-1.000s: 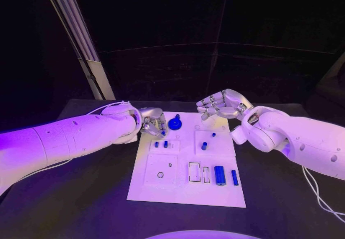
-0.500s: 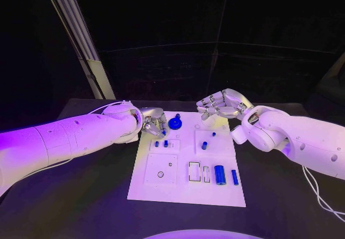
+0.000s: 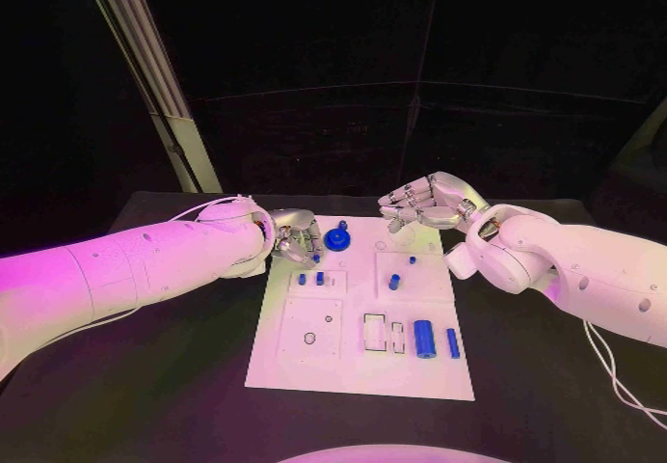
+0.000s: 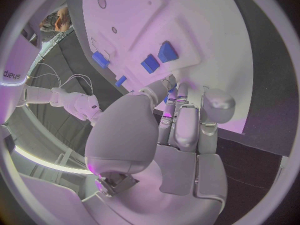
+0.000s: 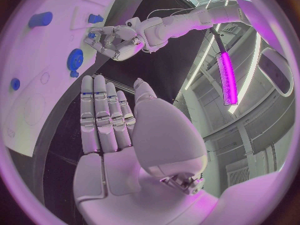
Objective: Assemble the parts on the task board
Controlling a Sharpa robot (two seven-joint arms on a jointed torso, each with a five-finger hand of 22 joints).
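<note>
Partial, mirrored-looking lettering on the white arm (image 4: pixel 14 74) in the left wrist view, not legible.

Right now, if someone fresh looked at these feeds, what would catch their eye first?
Probably the white task board in the middle of the black table, dotted with small blue parts, notably a blue gear at its far edge and a blue cylinder nearer the robot. Next, the two silver hands at the far end: the left hand beside the gear, the right hand raised above the far edge with nothing in it.
</note>
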